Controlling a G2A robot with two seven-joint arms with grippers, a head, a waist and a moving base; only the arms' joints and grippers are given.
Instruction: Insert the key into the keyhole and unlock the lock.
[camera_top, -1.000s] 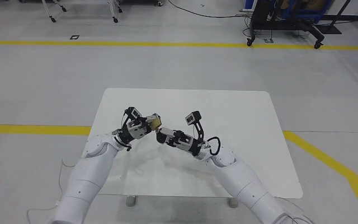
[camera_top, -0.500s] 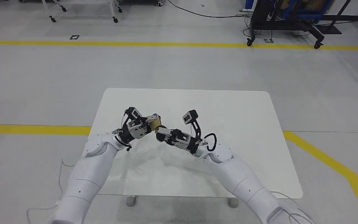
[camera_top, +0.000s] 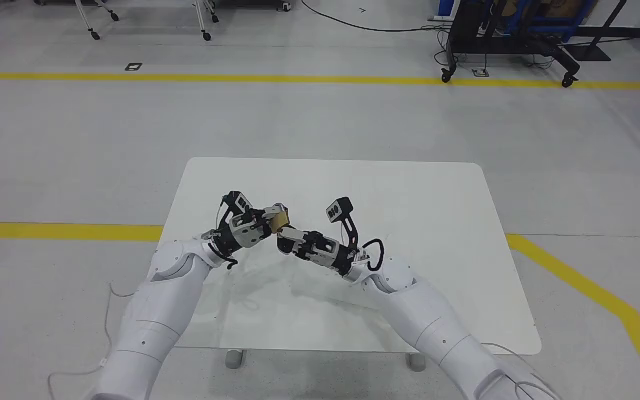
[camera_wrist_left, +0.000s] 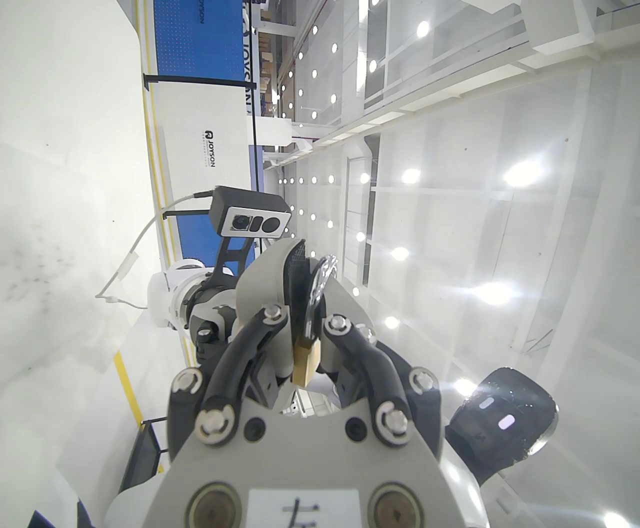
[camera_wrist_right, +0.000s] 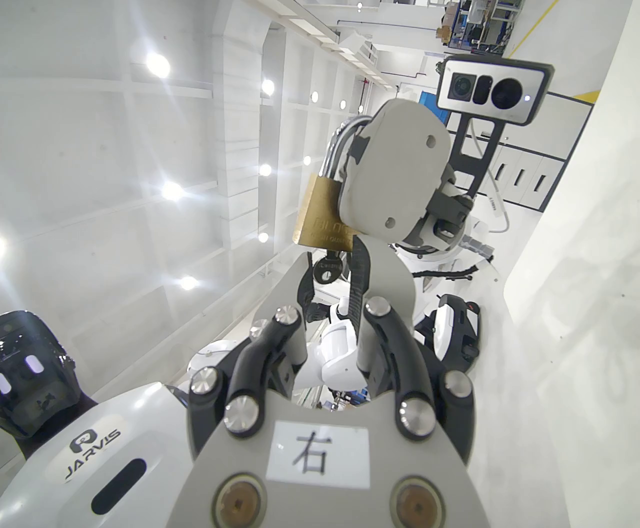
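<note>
Two arms meet at the lock (camera_top: 279, 215) here, which hangs in the air with the table (camera_top: 430, 200) well below it. The left jaws are clamped on the lock. In the left wrist view the steel shackle sits squeezed between the two fingers, with the brass body poking out from them. From the right wrist view, one left finger covers a good part of the lock (camera_wrist_right: 322, 215), so I can't tell if the shackle is still latched.

The right jaws are closing on the key (camera_wrist_right: 327, 270), not yet pinching its dark head. The head sits right up against the lock's bottom face, where the keyhole is. I can't see the blade at all, so it looks pushed in, but I can't say how far.

From the top view, the right jaws come at the lock from the side away from the left arm, tips just beside it. Both arms are angled inward toward the lock.
</note>
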